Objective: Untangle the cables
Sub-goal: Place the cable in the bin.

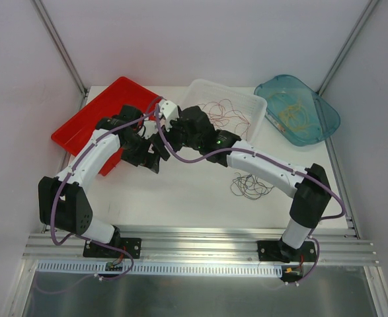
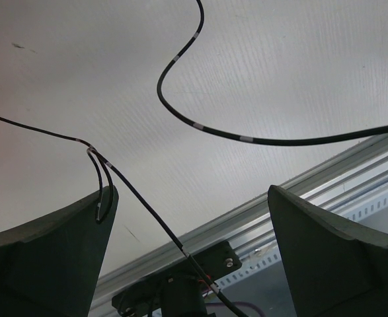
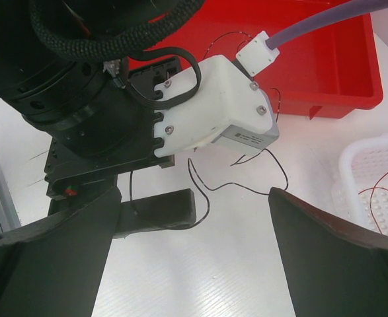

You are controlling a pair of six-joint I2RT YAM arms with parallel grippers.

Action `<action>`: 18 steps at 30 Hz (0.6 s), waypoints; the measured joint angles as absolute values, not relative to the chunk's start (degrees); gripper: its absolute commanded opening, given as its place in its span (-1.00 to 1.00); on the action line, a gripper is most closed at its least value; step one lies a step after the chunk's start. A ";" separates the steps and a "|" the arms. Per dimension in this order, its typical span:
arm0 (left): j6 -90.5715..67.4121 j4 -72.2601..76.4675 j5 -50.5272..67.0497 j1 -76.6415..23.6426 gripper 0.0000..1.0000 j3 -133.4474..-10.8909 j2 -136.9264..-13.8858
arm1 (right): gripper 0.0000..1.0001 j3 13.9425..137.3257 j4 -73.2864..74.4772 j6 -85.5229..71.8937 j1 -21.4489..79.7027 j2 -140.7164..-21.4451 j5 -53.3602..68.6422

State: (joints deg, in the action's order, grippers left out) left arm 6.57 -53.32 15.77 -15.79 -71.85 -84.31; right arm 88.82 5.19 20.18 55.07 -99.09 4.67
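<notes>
We take the white basket (image 1: 257,105) at the far side of the table (image 1: 200,198) as the reference.

- Jaws: both the left jaws and the right jaws are released and stand wide apart, with nothing clamped. The two wrists meet just left of the basket, above the table.
- In the basket: red cables (image 1: 221,111) lie in loose loops.
- Right of the basket: a blue tub (image 1: 327,112) holds yellow-orange cables (image 1: 294,113).
- Left of the basket: a red tray (image 1: 114,99) sits partly under the left arm (image 1: 91,158).
- Near side of the basket: a tangle of dark grey cables (image 1: 250,187) lies on the bare table, just beside the right arm (image 1: 273,168).
- Between the left jaws: one thin dark cable (image 2: 141,204) crosses the gap. Its short looped end appears to touch the inner edge of one jaw, though the view is too poor to confirm contact.
</notes>
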 measured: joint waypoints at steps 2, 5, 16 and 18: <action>6.59 -53.32 15.77 -15.79 0.96 -71.85 -84.31 | 0.99 88.82 5.13 20.25 55.07 -99.11 4.49; 6.57 -53.32 15.77 -15.79 0.96 -71.85 -84.31 | 1.00 88.68 4.95 20.40 55.07 -99.11 4.21; 6.37 -53.34 14.37 -15.81 0.97 -71.85 -84.31 | 0.99 84.68 0.97 19.97 55.18 -98.70 2.42; 6.39 -53.30 14.39 -15.81 0.97 -71.85 -84.31 | 0.99 84.53 0.64 19.92 55.27 -98.65 1.83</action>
